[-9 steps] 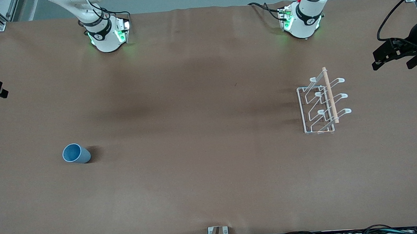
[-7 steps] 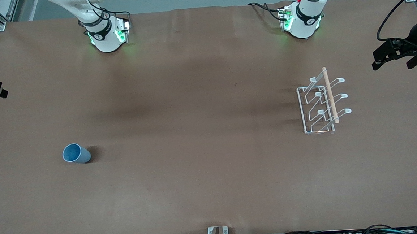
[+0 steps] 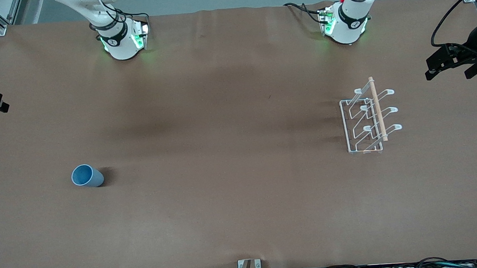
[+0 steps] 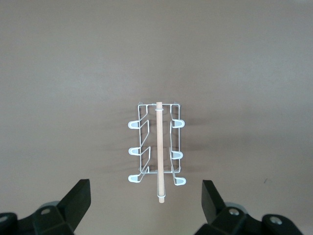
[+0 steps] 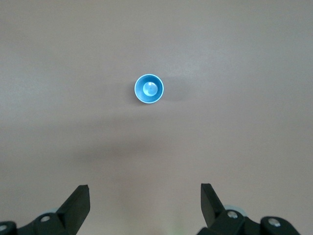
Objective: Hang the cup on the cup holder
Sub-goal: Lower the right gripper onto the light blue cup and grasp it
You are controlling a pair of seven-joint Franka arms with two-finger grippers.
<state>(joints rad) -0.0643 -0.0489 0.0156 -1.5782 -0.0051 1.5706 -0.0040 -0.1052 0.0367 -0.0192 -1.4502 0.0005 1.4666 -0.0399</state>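
Brown covering runs across the whole table in my front view. On it I see the cup, light blue, standing with its mouth up, toward the right arm's end of the table and nearer to the front camera than the rack. The cup holder sits toward the left arm's end, a white wire rack with looped prongs on both sides and a pale wooden rod along its top. The two are well apart, and the cup is not on the rack. From this camera I can make out the two arm bases along the top edge; both grippers show at the sides, the left one at the right edge and the right one at the left edge.

In my left wrist view, the left gripper hangs high over the cup holder, looking straight down on it. Its fingers are spread wide with nothing between them, and the rod's end lies far below the gap. The rack stands alone on the bare covering.

In my right wrist view, the right gripper is well above the cup, whose round rim and pale bottom face the camera. Its fingers are likewise spread wide and hold nothing, and the cup is clear of them.
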